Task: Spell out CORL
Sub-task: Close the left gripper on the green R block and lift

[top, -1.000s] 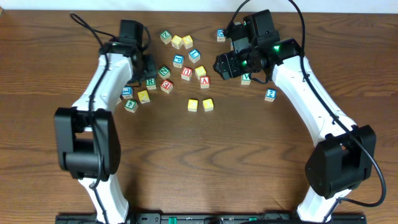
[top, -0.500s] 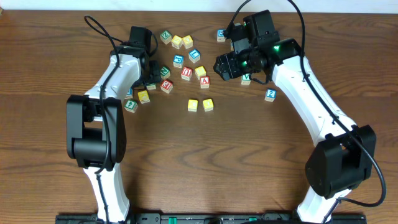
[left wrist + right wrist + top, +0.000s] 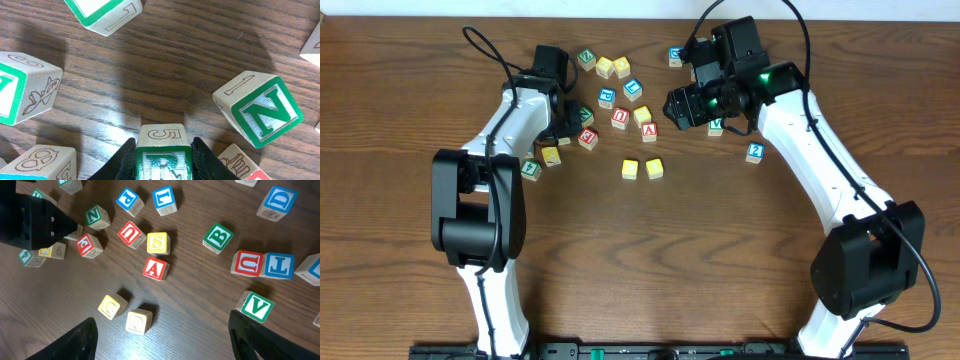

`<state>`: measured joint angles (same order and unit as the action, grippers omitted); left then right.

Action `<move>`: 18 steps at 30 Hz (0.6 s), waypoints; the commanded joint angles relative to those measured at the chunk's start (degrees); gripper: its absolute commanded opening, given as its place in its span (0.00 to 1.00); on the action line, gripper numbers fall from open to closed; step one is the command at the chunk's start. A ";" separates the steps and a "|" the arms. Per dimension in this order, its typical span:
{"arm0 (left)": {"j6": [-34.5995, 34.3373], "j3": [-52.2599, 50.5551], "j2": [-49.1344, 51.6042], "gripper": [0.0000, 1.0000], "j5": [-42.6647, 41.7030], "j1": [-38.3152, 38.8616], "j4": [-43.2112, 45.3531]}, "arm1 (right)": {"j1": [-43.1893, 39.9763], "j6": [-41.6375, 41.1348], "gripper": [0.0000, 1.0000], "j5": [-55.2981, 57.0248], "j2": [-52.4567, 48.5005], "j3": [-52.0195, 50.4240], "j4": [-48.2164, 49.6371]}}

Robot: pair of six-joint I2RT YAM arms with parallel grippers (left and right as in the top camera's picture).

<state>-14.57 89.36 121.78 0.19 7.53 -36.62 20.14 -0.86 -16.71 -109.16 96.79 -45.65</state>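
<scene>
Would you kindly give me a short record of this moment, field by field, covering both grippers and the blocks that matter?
Left gripper: shut on the green-lettered wooden R block, which has a 5 on its side face
Right gripper: open, empty, above the table
Set aside: two yellow wooden blocks, side by side, apart from the scattered pile; letters too faint to read surely
Nearest neighbour: green-lettered wooden N block, beside the R block, not touching it
Surface: dark wooden table

yellow c (image 3: 112, 305) beside yellow o (image 3: 138, 321) — red a (image 3: 155, 269) above
</scene>
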 commanded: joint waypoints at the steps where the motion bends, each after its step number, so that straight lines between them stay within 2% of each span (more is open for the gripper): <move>1: 0.50 -0.52 0.81 0.29 0.46 0.07 -0.79 | -0.22 0.72 0.79 0.28 -0.15 -0.09 -0.24; 8: 0.52 -0.31 -1.36 0.28 0.46 0.07 -1.66 | -0.22 0.74 0.80 0.37 -0.15 -0.09 -0.42; 13: 0.31 0.17 -9.14 0.28 -1.73 0.07 -2.58 | -0.57 0.63 0.80 3.30 -0.15 -0.09 -0.44; 18: -0.72 0.17 -16.55 0.28 -5.55 3.80 -3.17 | -4.07 -5.95 0.82 6.23 -0.15 -0.09 -0.39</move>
<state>-14.61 89.36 108.71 -3.14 8.14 -39.20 18.87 -2.70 -12.95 -109.16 96.79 -46.02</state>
